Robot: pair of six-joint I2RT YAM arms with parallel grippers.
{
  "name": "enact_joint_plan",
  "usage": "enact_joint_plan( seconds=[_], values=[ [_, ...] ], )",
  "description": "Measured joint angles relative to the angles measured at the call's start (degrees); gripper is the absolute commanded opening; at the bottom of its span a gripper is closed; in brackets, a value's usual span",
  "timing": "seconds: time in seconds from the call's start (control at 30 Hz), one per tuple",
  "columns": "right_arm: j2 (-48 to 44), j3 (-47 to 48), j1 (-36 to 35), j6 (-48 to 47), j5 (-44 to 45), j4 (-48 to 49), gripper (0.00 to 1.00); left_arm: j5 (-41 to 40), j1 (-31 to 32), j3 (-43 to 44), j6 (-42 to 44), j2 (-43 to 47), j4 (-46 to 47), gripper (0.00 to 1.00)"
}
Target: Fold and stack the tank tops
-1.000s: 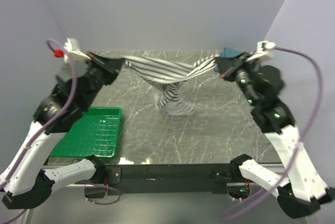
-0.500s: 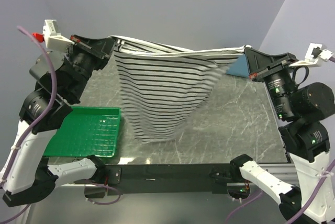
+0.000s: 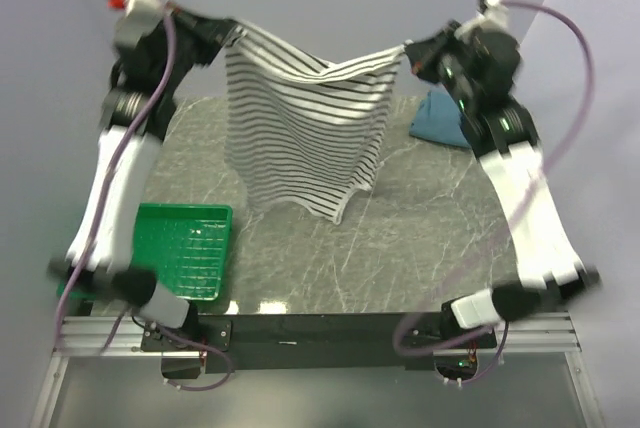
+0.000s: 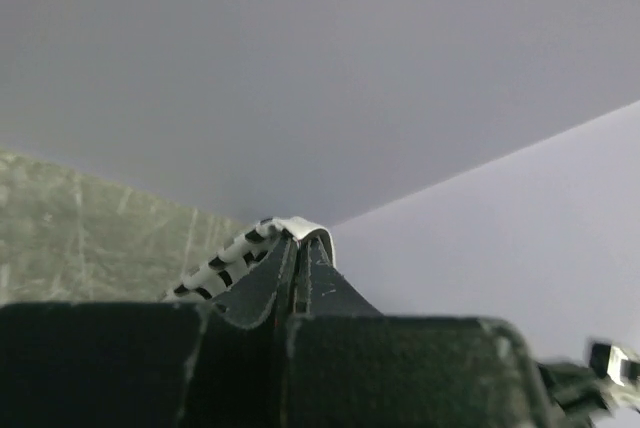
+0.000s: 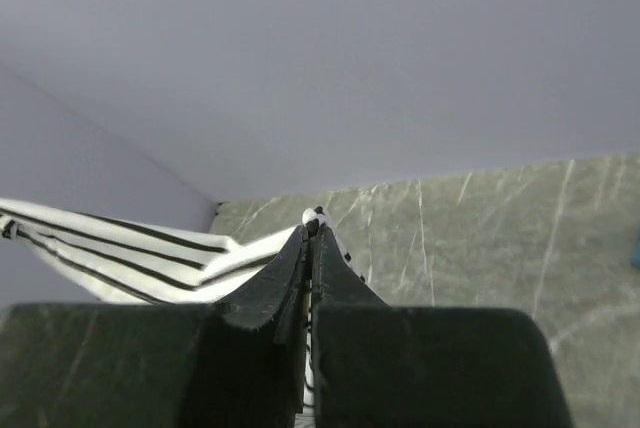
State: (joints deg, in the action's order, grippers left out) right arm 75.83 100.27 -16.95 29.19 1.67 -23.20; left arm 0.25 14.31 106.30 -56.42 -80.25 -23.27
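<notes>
— Hanging where, the black-and-white striped tank top (image 3: 305, 128)?
— Strung high between both raised arms, spread wide, lowest corner drooping toward the marbled tabletop (image 3: 420, 238).
— And gripped how?
— Left claw (image 3: 232, 36) pressed together on one upper corner; right claw (image 3: 408, 51) pinching the other.
— Anything else?
— Teal-blue tank top (image 3: 437, 120) folded on the tabletop at far right, beside the right arm. Green basket (image 3: 180, 248) at near left.

Green basket (image 3: 185, 253) sits on the marbled table's (image 3: 420, 238) near-left corner.
</notes>
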Motion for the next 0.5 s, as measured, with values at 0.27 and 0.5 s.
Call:
enact_joint_plan(
  seconds=[0.27, 0.5],
  values=[
    [29.33, 26.99, 8.85, 1.84, -9.99, -3.76, 0.0, 23.19, -6.6, 31.06, -5.42, -35.04, 3.87, 0.01],
    [17.77, 17.59, 11.76, 3.43, -12.76, 0.24, 0.0, 30.36, -11.34, 13.2, -6.78, -24.22, 9.79, 0.0]
  ],
)
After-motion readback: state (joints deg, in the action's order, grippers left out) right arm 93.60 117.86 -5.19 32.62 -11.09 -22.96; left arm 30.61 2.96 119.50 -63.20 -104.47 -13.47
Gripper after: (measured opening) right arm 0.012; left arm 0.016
